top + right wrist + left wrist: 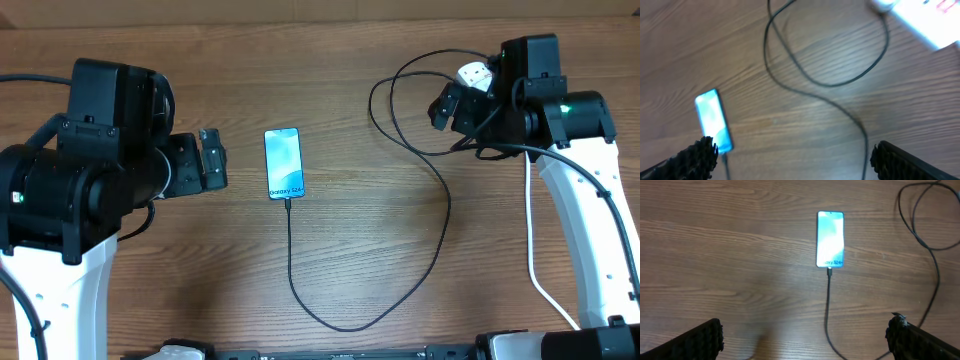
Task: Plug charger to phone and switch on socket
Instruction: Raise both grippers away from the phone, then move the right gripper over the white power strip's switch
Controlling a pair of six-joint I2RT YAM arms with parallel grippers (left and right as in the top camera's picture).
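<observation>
You're at a robotics lab bench: a brown wood-grain worktop (200, 300) flanked by a black-and-white left robot arm (60, 190) and a matching right robot arm (590, 230).

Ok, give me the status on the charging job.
Done: the charger is plugged into the phone, whose screen is lit. In hand: nothing; the left fingers and right fingers are open and empty. Left: switching on the socket.

Phone (283, 164) lies centre, charger (440, 240) touching its near end, socket (475, 76) back right.
</observation>
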